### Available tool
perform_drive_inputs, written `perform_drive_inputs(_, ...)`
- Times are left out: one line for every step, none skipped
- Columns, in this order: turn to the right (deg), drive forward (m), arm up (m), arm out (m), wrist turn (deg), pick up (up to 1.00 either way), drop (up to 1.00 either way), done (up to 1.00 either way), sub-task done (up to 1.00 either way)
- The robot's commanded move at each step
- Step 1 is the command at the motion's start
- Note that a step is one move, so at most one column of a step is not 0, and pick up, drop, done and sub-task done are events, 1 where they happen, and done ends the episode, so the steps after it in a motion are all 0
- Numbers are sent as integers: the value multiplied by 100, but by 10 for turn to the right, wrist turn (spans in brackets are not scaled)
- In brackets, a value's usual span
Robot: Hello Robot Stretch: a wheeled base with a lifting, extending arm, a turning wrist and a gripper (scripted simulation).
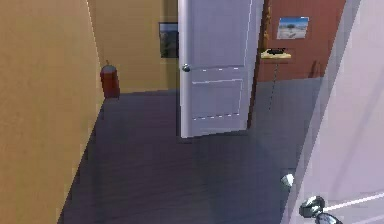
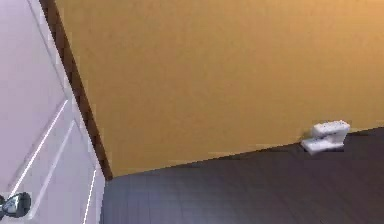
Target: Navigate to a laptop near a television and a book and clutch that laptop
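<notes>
No laptop, television or book can be made out from here. In the forward view a dark floor (image 1: 180, 150) runs ahead between an ochre wall (image 1: 40, 100) and a white door (image 1: 340, 150) at the right edge. A second white panelled door (image 1: 215, 65) stands ajar ahead. Past it, a reddish wall carries a small shelf or tabletop (image 1: 277, 55) with a dark item on it.
A red cylindrical bin (image 1: 110, 81) stands at the far wall on the left. A dark framed picture (image 1: 169, 40) and a blue picture (image 1: 292, 27) hang on walls. In the arm side view, a white door (image 2: 40, 140) with knob (image 2: 15, 205), an ochre wall (image 2: 220, 80), and a small white object (image 2: 326, 138) on the floor.
</notes>
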Motion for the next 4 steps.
perform_drive_inputs(0,95,0,0,0,0,0,0,0)
perform_drive_inputs(450,0,0,0,0,0,0,0,0)
perform_drive_inputs(240,0,0,0,0,0,0,0,0)
perform_drive_inputs(0,45,0,0,0,0,0,0,0)
